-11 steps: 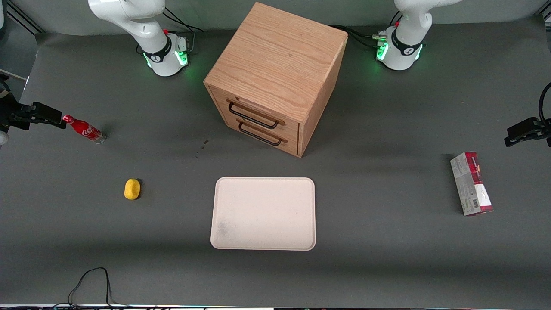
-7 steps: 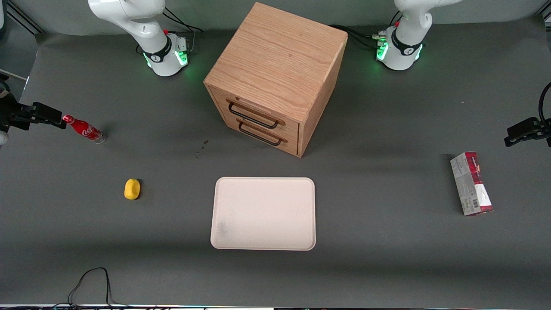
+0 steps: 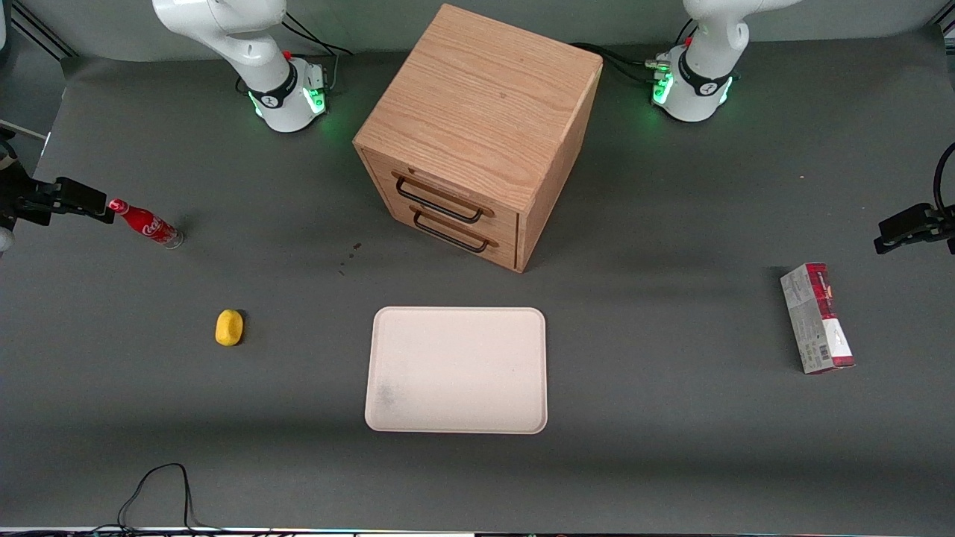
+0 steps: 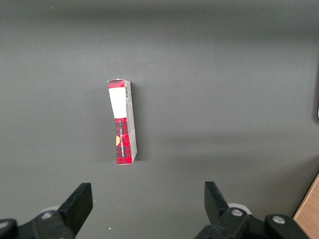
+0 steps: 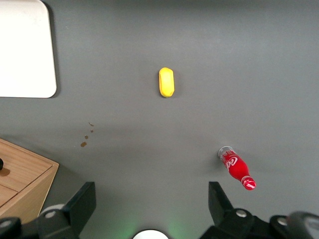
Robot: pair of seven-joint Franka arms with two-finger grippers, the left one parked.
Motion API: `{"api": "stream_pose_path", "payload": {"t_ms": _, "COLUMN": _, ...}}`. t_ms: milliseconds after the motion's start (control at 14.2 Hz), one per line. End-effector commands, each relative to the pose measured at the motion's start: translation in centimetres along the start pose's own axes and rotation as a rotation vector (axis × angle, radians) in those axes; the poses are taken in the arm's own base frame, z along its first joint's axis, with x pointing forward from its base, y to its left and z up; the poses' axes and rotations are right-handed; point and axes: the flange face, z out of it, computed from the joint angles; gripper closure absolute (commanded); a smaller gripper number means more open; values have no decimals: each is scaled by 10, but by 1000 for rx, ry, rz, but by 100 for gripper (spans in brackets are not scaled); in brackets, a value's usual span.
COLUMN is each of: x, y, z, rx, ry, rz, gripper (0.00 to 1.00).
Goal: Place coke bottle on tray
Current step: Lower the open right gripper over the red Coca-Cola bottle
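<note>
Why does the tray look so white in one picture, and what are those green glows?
In the right wrist view the tray is overexposed, its smudge washed out; the front view shows it cream. The green glows in the front view are lights on the arm bases. The coke bottle casts a soft shadow there. The gripper hangs open above the mat.

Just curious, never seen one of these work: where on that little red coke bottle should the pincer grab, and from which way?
Probably from above, around the neck just under the cap. The coke bottle lies on its side on the table with nothing close by. The pincer hangs open beside it at the working arm's end of the table.
</note>
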Motion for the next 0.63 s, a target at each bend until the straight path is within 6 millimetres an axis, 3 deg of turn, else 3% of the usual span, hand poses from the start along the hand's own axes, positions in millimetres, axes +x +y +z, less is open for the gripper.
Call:
{"api": "stream_pose_path", "payload": {"t_ms": 0, "x": -24, "y": 31, "z": -20, "rx": 14, "ry": 21, "rz": 20, "gripper": 0}}
{"api": "stream_pose_path", "payload": {"t_ms": 141, "x": -50, "y": 77, "z": -28, "rx": -10, "ry": 31, "rz": 1, "gripper": 0}}
{"api": "stream_pose_path", "payload": {"t_ms": 352, "x": -95, "y": 155, "z": -12, "rx": 40, "ry": 22, "rz": 26, "gripper": 0}}
{"api": "stream_pose_path", "payload": {"t_ms": 563, "x": -131, "y": 198, "z": 9, "rx": 51, "ry": 30, "rz": 51, "gripper": 0}}
